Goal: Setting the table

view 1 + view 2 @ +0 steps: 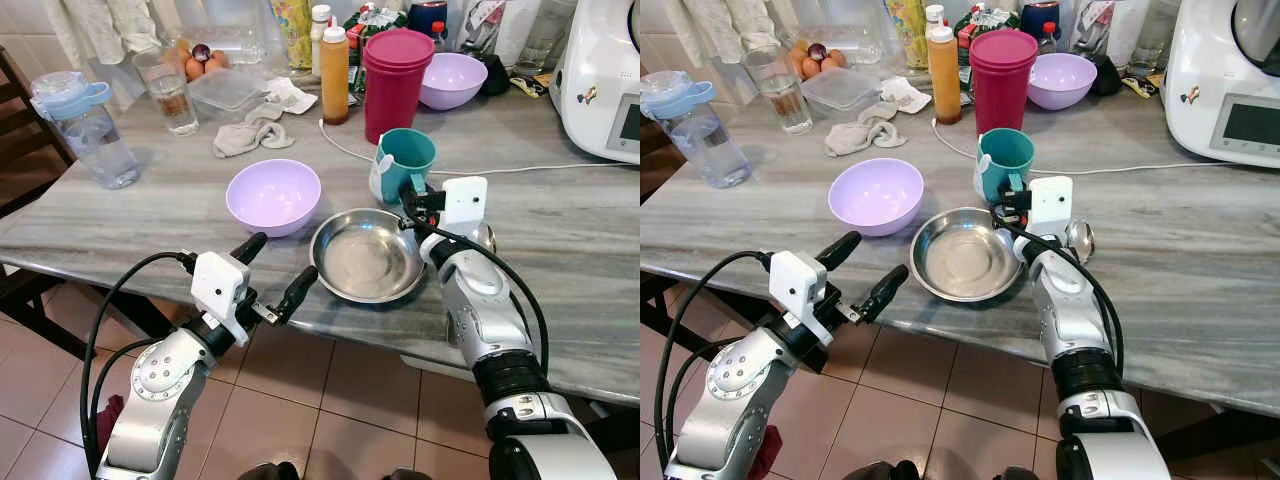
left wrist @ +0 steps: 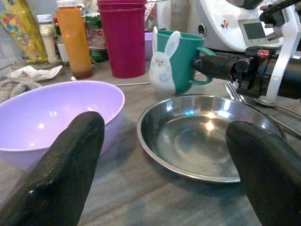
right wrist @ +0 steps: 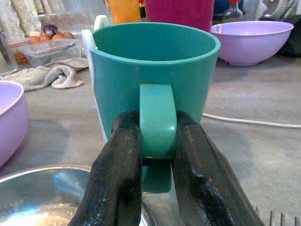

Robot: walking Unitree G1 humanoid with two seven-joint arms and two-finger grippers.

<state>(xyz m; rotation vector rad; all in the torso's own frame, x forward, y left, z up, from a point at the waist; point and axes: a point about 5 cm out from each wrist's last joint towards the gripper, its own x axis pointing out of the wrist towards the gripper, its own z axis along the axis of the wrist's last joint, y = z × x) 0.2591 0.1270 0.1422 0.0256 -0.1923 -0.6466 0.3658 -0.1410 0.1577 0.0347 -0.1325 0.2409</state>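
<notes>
Right tool (image 3: 157, 155) pinches the mug (image 1: 407, 160) handle behind the plate (image 1: 368, 256); lift straight, keep it level. Left tool (image 1: 272, 272) spread.

A grey marble-look table (image 1: 600, 250) is seen w/ tiled floor (image 1: 330, 390) beneath. Near the front edge a steel bowl (image 1: 368, 257) is set, w/ a lilac bowl (image 1: 273, 195) just beside it on the robot's left. Behind the steel bowl a teal mug (image 1: 405, 160) stands upright; a fork (image 2: 233, 90) lies beside the steel bowl. Further back are placed a magenta tumbler (image 1: 397, 80), an orange bottle (image 1: 334, 70), a 2nd lilac bowl (image 1: 452, 78), a crumpled cloth (image 1: 250, 135), a clear container (image 1: 225, 90) & a drinking glass (image 1: 172, 95). A water bottle (image 1: 85, 125) stands at far left — a white appliance (image 1: 605, 85) at far right. A white cable (image 1: 520, 168) runs across the top.
</notes>
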